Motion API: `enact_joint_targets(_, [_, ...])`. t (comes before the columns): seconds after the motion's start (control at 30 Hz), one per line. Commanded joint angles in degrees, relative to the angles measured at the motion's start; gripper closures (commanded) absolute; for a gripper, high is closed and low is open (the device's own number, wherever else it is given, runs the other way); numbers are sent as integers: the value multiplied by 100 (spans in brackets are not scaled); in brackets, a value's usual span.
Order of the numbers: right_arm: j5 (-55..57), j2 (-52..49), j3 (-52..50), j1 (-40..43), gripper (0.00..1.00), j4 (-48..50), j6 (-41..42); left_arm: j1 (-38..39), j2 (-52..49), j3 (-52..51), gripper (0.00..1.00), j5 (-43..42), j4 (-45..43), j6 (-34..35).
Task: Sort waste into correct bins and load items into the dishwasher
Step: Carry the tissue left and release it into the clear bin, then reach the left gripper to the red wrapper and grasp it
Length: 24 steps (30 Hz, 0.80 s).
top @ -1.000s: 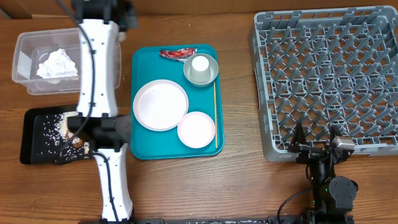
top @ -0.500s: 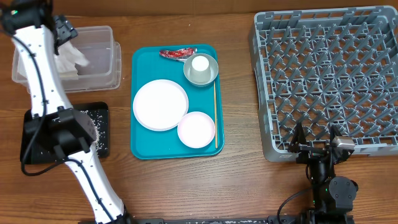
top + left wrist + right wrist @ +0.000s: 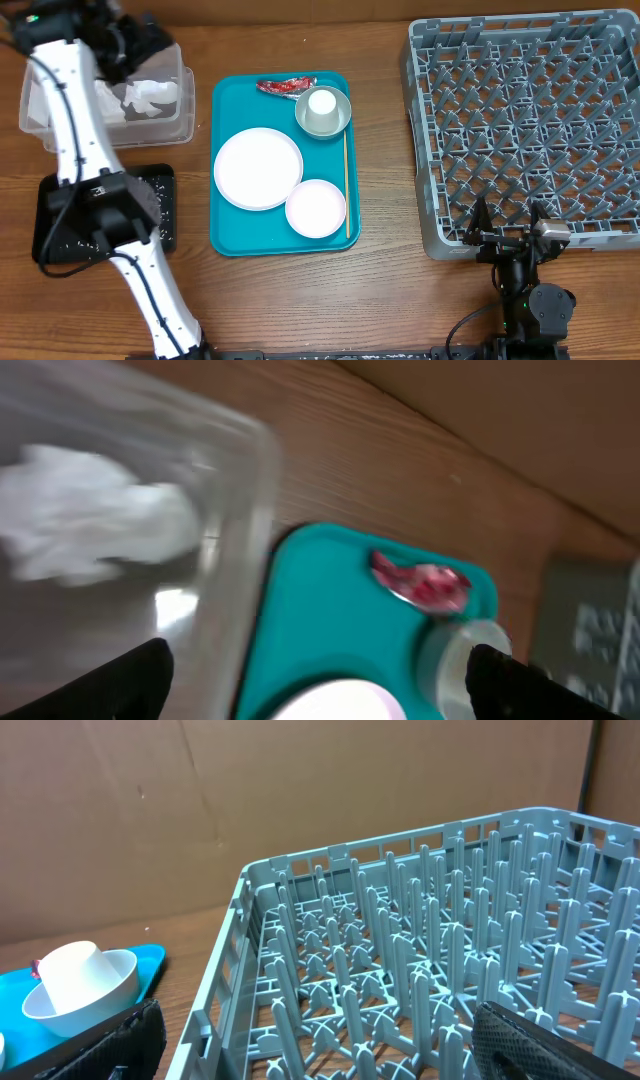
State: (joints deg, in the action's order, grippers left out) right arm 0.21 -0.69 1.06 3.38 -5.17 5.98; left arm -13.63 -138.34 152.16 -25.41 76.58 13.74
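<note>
Two crumpled white napkins lie in the clear tub (image 3: 185,120) (image 3: 240,540). My left gripper (image 3: 148,48) (image 3: 320,690) hovers over the tub's far side, open and empty. The black tray (image 3: 163,215) holds scattered rice grains (image 3: 155,185); my left arm covers most of it. On the teal tray (image 3: 225,235) (image 3: 320,620) are the large white plate (image 3: 258,168), the smaller dish (image 3: 315,208), a grey bowl (image 3: 340,120) (image 3: 100,995) holding the white cup (image 3: 321,102) (image 3: 70,965), a red wrapper (image 3: 285,87) (image 3: 420,582) and a wooden stick (image 3: 347,180). My right gripper (image 3: 508,228) (image 3: 330,1050) is open at the front edge of the grey dish rack (image 3: 530,130) (image 3: 430,950).
My left arm's white links run from the table's front left up across the black tray to the tub. Bare wooden tabletop lies between the teal tray and the rack. The rack's pegs stand upright right before my right fingers.
My left gripper has swung from just right of the clear tub to over it, and its jaws have opened. A second napkin now lies further right in the tub. The right arm is still.
</note>
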Motion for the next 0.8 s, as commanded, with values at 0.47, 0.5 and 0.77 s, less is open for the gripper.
enact_joint_targets(0.47, [-26, 52, -61, 9, 0, 37, -2, 2297, -251, -179, 26, 2688, -868, 1115])
enact_joint_targets(0.5, [-26, 52, -61, 9, 0, 37, -2, 2352, -291, -179, 22, 2691, -874, 1272])
enact_joint_targets(0.77, [-26, 52, -61, 9, 0, 37, -2, 2636, -702, -181, 17, 2524, -1093, 2802])
